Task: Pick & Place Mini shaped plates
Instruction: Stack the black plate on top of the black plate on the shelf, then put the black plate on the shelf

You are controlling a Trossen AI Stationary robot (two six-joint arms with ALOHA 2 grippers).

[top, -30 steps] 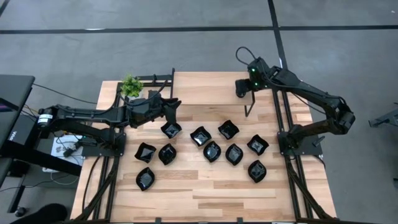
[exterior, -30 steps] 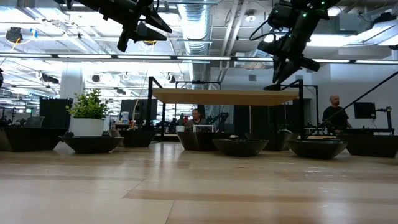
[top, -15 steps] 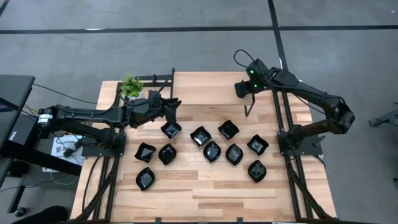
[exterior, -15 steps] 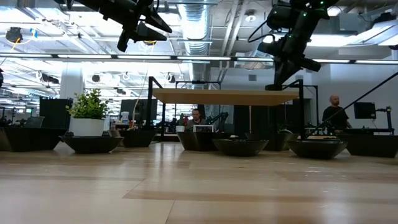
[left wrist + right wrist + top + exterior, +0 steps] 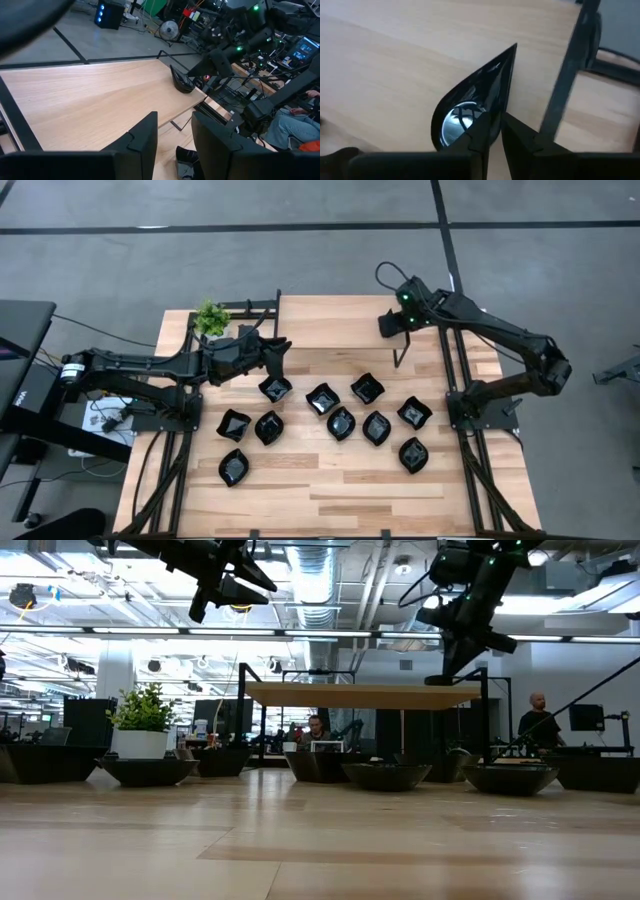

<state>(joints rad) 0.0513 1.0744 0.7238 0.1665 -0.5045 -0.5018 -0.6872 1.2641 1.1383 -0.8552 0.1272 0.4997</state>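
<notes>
Several glossy black mini plates (image 5: pixel 341 423) rest on their bases in loose rows across the middle of the wooden table. My right gripper (image 5: pixel 397 319) is raised over the far right part of the table. It is shut on a teardrop plate (image 5: pixel 470 102), which shows edge-on from above (image 5: pixel 400 360). My left gripper (image 5: pixel 279 352) hovers open and empty above the table, just far of one plate (image 5: pixel 275 388). In its wrist view (image 5: pixel 175 120) it looks toward the held plate (image 5: pixel 182 82). My right gripper pinches the teardrop plate at its rim (image 5: pixel 492 102), on the long side between the round end and the pointed tip (image 5: pixel 514 47). One finger (image 5: pixel 479 131) lies over the hollow face and the other (image 5: pixel 520 134) behind it. The plate is lifted clear of the table.
A small green potted plant (image 5: pixel 211 318) stands at the far left corner. Black frame bars (image 5: pixel 570 75) run along the table's sides near both arm bases. Bare wood lies along the far edge (image 5: pixel 330 315) and the near edge (image 5: pixel 330 500). People show in the room beyond (image 5: pixel 540 720).
My right gripper has turned slightly while keeping the plate held up above the table. The plates on the table have not moved.
</notes>
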